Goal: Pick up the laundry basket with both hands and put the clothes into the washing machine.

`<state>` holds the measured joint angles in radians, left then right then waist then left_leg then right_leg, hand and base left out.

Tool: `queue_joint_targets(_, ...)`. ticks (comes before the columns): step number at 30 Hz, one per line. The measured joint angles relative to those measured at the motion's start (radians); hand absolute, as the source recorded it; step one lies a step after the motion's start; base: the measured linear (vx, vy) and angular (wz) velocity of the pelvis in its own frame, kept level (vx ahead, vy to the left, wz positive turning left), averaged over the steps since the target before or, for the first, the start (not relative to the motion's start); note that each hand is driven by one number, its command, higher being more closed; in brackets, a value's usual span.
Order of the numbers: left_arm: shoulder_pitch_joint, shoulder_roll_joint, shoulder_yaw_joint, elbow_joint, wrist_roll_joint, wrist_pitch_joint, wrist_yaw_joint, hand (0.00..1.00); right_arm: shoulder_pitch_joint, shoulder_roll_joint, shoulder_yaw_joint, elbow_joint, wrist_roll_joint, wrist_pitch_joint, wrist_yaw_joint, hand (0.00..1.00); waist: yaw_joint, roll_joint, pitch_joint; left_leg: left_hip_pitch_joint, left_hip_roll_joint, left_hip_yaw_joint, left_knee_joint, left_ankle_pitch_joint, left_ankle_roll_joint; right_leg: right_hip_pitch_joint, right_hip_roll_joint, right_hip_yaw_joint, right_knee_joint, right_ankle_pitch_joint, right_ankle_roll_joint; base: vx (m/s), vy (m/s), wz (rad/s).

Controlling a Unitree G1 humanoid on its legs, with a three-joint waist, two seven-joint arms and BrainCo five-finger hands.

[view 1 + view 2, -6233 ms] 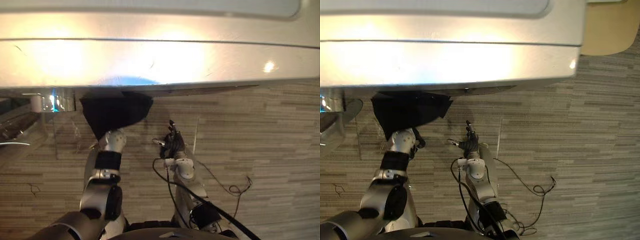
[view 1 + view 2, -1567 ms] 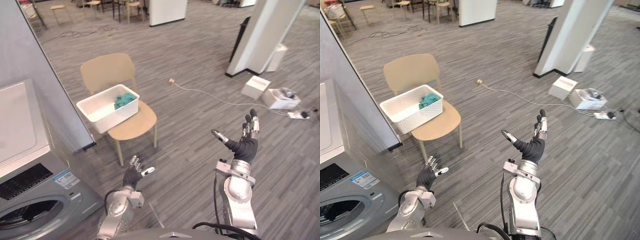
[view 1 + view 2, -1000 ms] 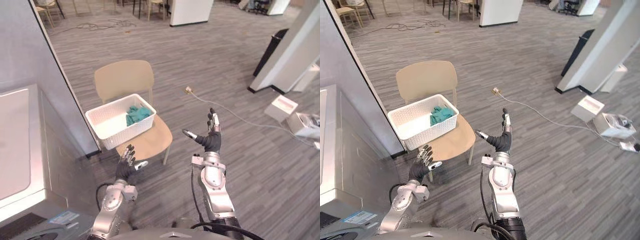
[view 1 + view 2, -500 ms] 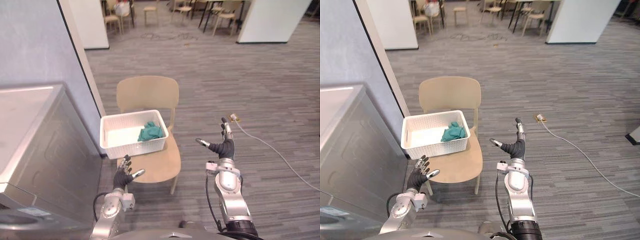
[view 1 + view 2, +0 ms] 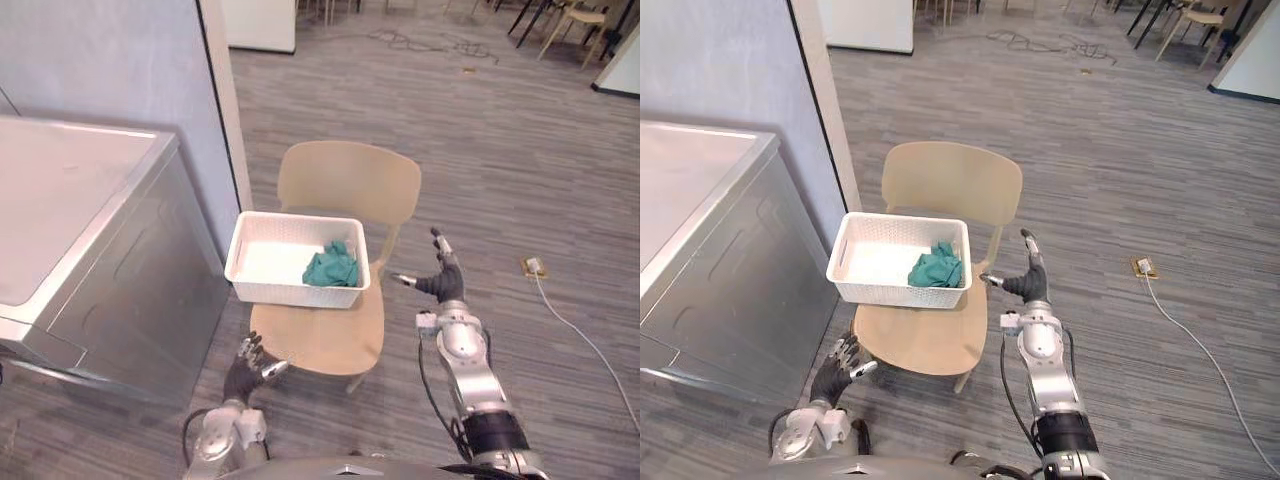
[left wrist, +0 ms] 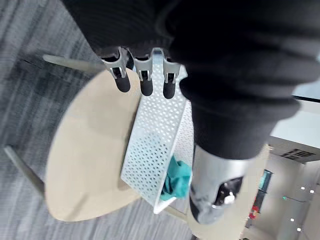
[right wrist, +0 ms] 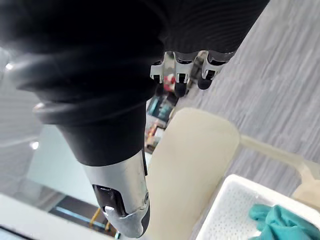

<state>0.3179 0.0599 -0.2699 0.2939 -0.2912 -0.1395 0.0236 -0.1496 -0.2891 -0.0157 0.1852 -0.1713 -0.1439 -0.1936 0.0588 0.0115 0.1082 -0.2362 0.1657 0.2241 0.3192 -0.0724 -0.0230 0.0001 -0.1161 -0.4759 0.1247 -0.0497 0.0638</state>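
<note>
Grey plank floor; basket [image 5: 290,293] (teal clothes [image 5: 332,266] inside) on chair [image 5: 350,180], ahead of left hand [image 5: 247,370], beside right hand [image 5: 443,284]; both spread, empty. Approach step, likely; next: grip right end.

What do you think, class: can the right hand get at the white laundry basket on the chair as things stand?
Probably yes. The open right hand hovers beside the right end of the white laundry basket, apart from it, with nothing between them; the chair back stands behind.
</note>
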Motion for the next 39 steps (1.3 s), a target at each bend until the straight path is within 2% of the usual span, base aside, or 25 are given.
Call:
queue_joint_targets(2, -0.018, 0.038, -0.008, -0.012, 0.0, 0.001, -0.019, 0.0, -0.149, -0.067, 0.062, 0.061, -0.03, -0.007, 0.013, 0.0, 0.004, -0.027, 0.028, -0.06, -0.032, -0.005, -0.047, 0.049, 0.018, -0.076, -0.02, -0.007, -0.002, 0.021, -0.002, 0.0, 0.112, 0.29)
queue_joint_targets(4, -0.047, 0.045, -0.009, -0.029, -0.001, 0.001, -0.031, 0.0, -0.281, -0.118, 0.121, 0.119, -0.033, -0.011, 0.036, 0.0, 0.018, -0.033, 0.064, -0.097, -0.054, -0.002, -0.104, 0.094, 0.027, -0.137, -0.034, -0.006, -0.003, 0.04, -0.001, -0.08, 0.105, 0.11)
queue_joint_targets(7, -0.069, 0.048, -0.009, -0.048, -0.001, -0.002, -0.035, 0.0, -0.369, -0.158, 0.187, 0.151, -0.035, -0.013, 0.066, 0.0, 0.038, -0.041, 0.1, -0.137, -0.067, 0.003, -0.17, 0.142, 0.035, -0.203, -0.038, -0.005, -0.013, 0.065, -0.002, -0.09, 0.043, 0.04)
queue_joint_targets(9, -0.082, 0.058, -0.007, -0.048, -0.001, -0.003, -0.035, 0.0, -0.38, -0.173, 0.21, 0.149, -0.043, -0.013, 0.084, 0.0, 0.042, -0.054, 0.123, -0.15, -0.068, 0.008, -0.186, 0.158, 0.038, -0.222, -0.036, -0.002, -0.018, 0.075, -0.005, -0.02, -0.005, -0.05)
queue_joint_targets(11, -0.106, 0.061, 0.002, -0.049, -0.001, -0.004, -0.031, 0.0, -0.383, -0.206, 0.222, 0.149, -0.054, -0.011, 0.105, 0.0, 0.041, -0.088, 0.157, -0.184, -0.066, 0.005, -0.189, 0.168, 0.04, -0.254, -0.03, 0.001, -0.03, 0.091, -0.008, -0.03, -0.001, -0.08)
queue_joint_targets(12, -0.114, 0.064, 0.009, -0.049, 0.0, -0.005, -0.03, 0.0, -0.387, -0.218, 0.222, 0.149, -0.053, -0.008, 0.111, 0.0, 0.042, -0.096, 0.17, -0.189, -0.065, 0.005, -0.19, 0.17, 0.04, -0.259, -0.028, 0.001, -0.035, 0.096, -0.009, -0.04, 0.007, -0.06)
queue_joint_targets(13, -0.13, 0.067, 0.022, -0.049, 0.0, -0.009, -0.028, 0.0, -0.399, -0.245, 0.223, 0.149, -0.053, -0.004, 0.129, 0.0, 0.04, -0.114, 0.196, -0.204, -0.063, 0.005, -0.19, 0.174, 0.04, -0.271, -0.025, 0.002, -0.04, 0.104, -0.011, -0.03, 0.009, -0.03)
queue_joint_targets(16, -0.179, 0.083, 0.036, -0.051, 0.0, -0.013, -0.02, 0.0, -0.461, -0.317, 0.244, 0.162, -0.051, 0.004, 0.166, 0.0, 0.039, -0.141, 0.255, -0.245, -0.059, 0.0, -0.188, 0.184, 0.045, -0.304, -0.019, -0.002, -0.051, 0.122, -0.016, -0.05, 0.021, 0.01)
queue_joint_targets(20, -0.209, 0.087, 0.075, -0.091, 0.0, -0.023, -0.001, 0.0, -0.605, -0.36, 0.288, 0.288, -0.051, 0.021, 0.173, 0.0, 0.056, -0.146, 0.306, -0.278, -0.056, -0.003, -0.19, 0.197, 0.048, -0.324, -0.008, -0.006, -0.085, 0.151, -0.019, -0.03, 0.02, 0.0)
queue_joint_targets(23, -0.224, 0.086, 0.077, -0.091, -0.001, -0.027, 0.017, 0.0, -0.666, -0.4, 0.321, 0.328, -0.049, 0.034, 0.2, 0.0, 0.075, -0.15, 0.31, -0.315, -0.051, -0.007, -0.19, 0.21, 0.049, -0.349, 0.001, -0.011, -0.107, 0.166, -0.023, 0.0, 0.0, 0.0)
queue_joint_targets(28, -0.231, 0.083, 0.074, -0.131, -0.024, -0.032, 0.017, 0.0, -0.742, -0.423, 0.372, 0.421, -0.024, 0.039, 0.209, 0.0, 0.079, -0.155, 0.344, -0.34, -0.048, -0.03, -0.198, 0.221, 0.046, -0.359, 0.009, -0.033, -0.118, 0.172, -0.028, -0.02, 0.021, 0.09)
queue_joint_targets(33, -0.26, 0.075, 0.065, -0.168, -0.103, -0.045, 0.015, 0.0, -0.868, -0.427, 0.403, 0.569, -0.012, 0.04, 0.202, 0.0, 0.098, -0.156, 0.362, -0.378, -0.041, -0.034, -0.235, 0.257, 0.042, -0.398, 0.026, -0.045, -0.144, 0.194, -0.039, -0.01, 0.003, 0.01)
queue_joint_targets(39, -0.275, 0.058, 0.0, -0.234, -0.191, -0.058, -0.005, 0.0, -0.988, -0.435, 0.407, 0.7, 0.012, 0.028, 0.193, 0.0, 0.097, -0.148, 0.373, -0.379, -0.041, -0.056, -0.327, 0.313, 0.026, -0.425, 0.04, -0.068, -0.154, 0.196, -0.041, 0.01, 0.025, 0.07)
